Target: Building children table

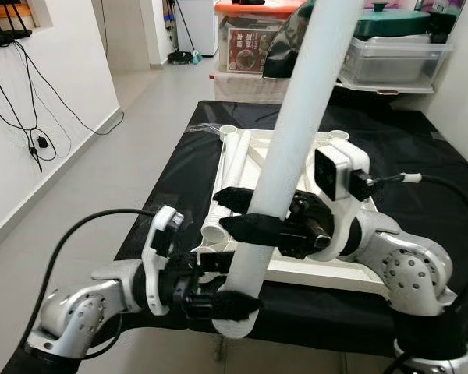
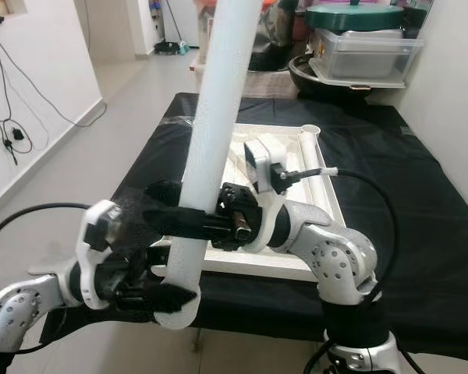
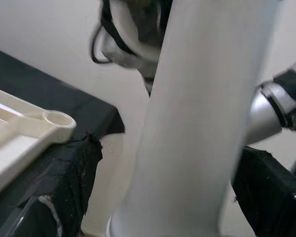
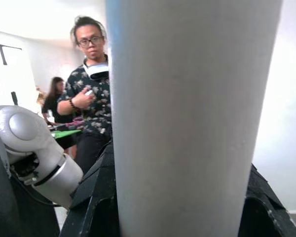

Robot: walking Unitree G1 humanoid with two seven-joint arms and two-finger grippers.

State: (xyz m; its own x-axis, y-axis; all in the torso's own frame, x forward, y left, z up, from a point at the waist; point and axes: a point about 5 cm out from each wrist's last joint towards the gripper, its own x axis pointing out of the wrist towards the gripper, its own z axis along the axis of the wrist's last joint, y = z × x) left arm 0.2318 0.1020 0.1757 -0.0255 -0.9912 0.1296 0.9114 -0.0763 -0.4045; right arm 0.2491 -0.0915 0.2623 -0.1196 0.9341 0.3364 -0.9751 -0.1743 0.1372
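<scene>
Left tool (image 1: pixel 228 302) open around the lower end of a white table leg (image 1: pixel 296 132); right tool (image 1: pixel 253 214) clamped on the same leg just above. The leg stands tilted, held over the near edge of the upturned white tabletop (image 1: pixel 327 269) on the black-covered counter (image 1: pixel 421 164). Probably light, stiff, smooth plastic; gripping low may let it slip.

Black cloth (image 1: pixel 421 156), clear storage bins (image 1: pixel 394 58), wall cables (image 1: pixel 31 117), two people (image 4: pixel 91 98) behind.
</scene>
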